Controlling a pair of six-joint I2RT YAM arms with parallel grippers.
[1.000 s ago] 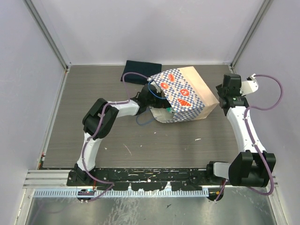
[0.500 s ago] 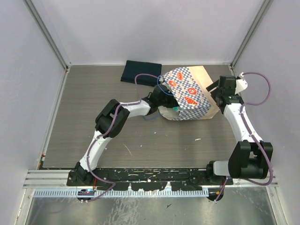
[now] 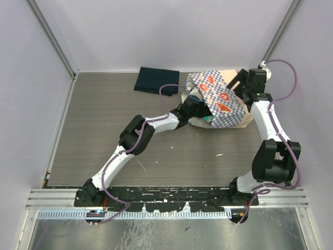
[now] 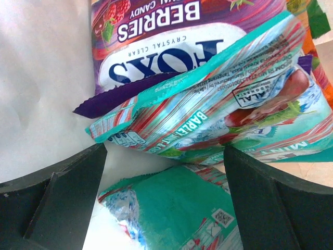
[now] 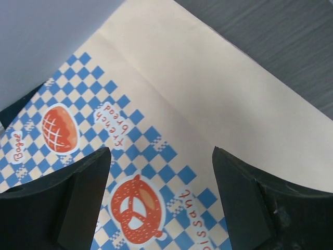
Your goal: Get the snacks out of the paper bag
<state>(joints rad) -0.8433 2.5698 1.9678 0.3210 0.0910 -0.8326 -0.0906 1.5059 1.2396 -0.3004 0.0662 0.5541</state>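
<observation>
Snacks (image 4: 208,120): a loose overlapping heap of glossy pouches inside the paper bag, seen close up by the left wrist camera; in the top view only a sliver of teal (image 3: 209,120) shows at the bag's mouth.
Purple pouch (image 4: 156,36): lies farthest in; its white logo and the word "BERRIES" read upside down.
Teal pouch (image 4: 229,104): lies across the purple one and covers its near edge.
Second teal pouch (image 4: 177,208): nearest the camera, crumpled, lying between the two finger tips.
Orange pouch (image 4: 318,57): only a thin edge shows at the right of the heap.
Paper bag (image 3: 223,101): lies on its side at the far right of the surface, checkered side up, mouth facing left and slightly near, plain cream bottom toward the right; the cream inside wall (image 4: 41,78) shows beside the pouches.
Left fingers (image 4: 62,198): spread wide inside the bag's mouth, one either side of the second teal pouch, pinching nothing.
Right fingers (image 5: 73,203): spread wide at the bag's far right end, over its checkered side and cream bottom panel; whether they touch the paper cannot be told.
Dark cloth (image 3: 156,80): folded flat, at the far edge, just left of the bag.
Surface (image 3: 104,114): grey wood grain.
</observation>
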